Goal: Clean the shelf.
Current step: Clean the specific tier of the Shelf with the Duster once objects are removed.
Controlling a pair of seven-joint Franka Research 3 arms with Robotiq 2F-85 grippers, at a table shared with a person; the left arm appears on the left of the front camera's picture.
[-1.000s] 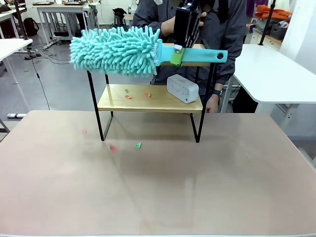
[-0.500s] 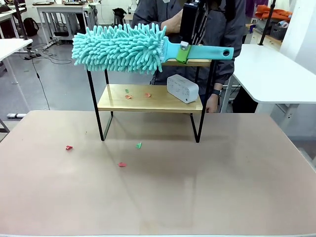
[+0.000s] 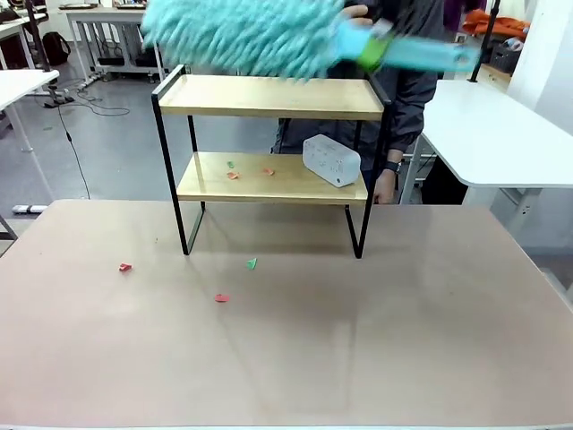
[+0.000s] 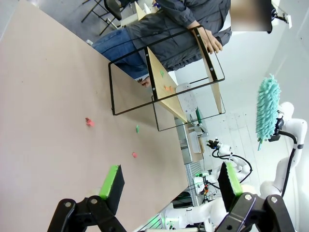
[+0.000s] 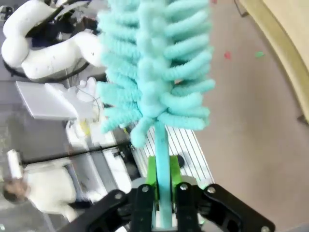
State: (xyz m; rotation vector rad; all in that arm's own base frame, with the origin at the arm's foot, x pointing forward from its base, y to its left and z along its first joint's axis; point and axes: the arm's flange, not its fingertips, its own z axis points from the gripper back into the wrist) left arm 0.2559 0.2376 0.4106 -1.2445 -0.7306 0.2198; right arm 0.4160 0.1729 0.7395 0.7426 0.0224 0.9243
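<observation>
Shelf (image 3: 269, 97) stood at table's (image 3: 376, 349) far edge. Right gripper (image 5: 163, 180) pinched teal duster (image 3: 242, 34) high over table's far edge. Left gripper (image 4: 171, 180) spread wide above table. 3 scraps (image 3: 221, 297) on table.

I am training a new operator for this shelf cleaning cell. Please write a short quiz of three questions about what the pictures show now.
1. True or false: the left tool holds the teal duster.
2. Where does the white box stand? A) top board of the shelf B) lower board C) table
3. How many paper scraps lie on the table?
Key: 1. False: it is open and empty, and the right tool grips the duster's handle. 2. B. 3. Three.
</observation>
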